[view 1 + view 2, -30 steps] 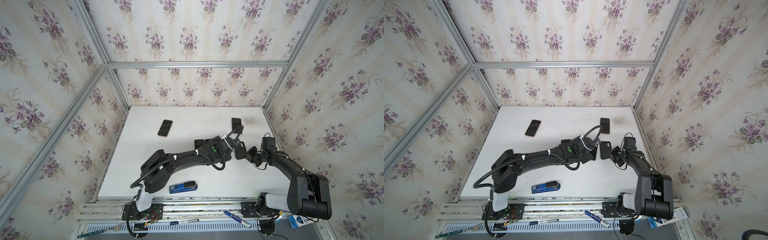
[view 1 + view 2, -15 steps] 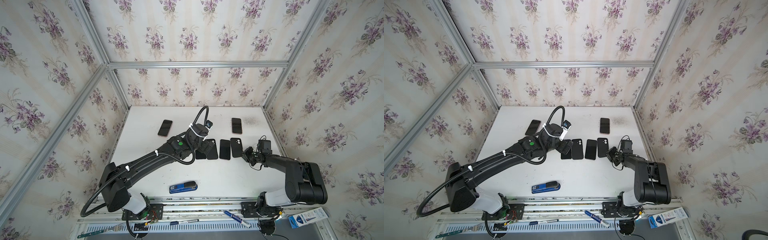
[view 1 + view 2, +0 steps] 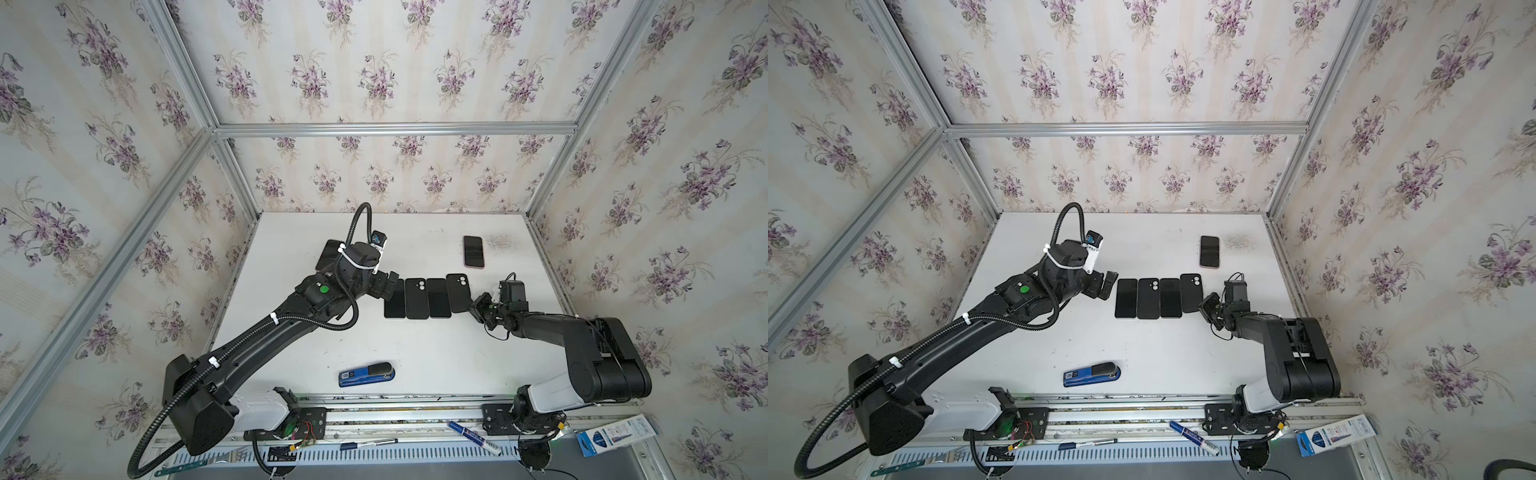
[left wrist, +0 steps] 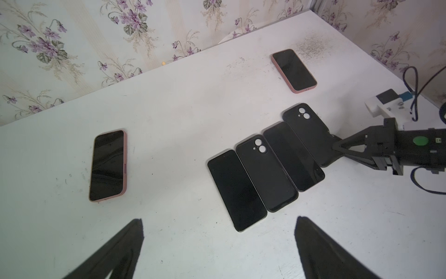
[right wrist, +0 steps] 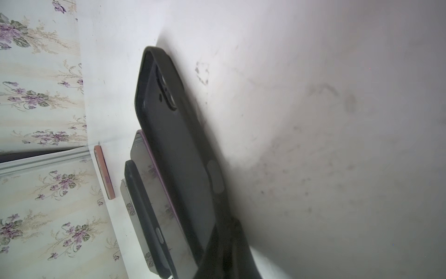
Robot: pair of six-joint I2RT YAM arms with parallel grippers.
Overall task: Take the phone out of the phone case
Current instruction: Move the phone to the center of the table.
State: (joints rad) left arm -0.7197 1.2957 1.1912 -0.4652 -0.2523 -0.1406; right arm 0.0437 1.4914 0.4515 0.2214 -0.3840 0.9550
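I see four black pieces in a row mid-table, running 9 to 3 o'clock: bare phone (image 4: 237, 190), empty case (image 4: 266, 172) with open camera cutouts, second bare phone (image 4: 293, 155), then tilted case (image 4: 309, 134), one edge lifted. One pink-cased phone (image 4: 108, 165) lies screen-up at 10 o'clock, a second pink-cased phone (image 4: 294, 70) at 1 o'clock.

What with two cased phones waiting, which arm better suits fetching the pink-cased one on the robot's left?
Left, likely: the left fingers hover open near that phone; the right fingers are shut on a black case.
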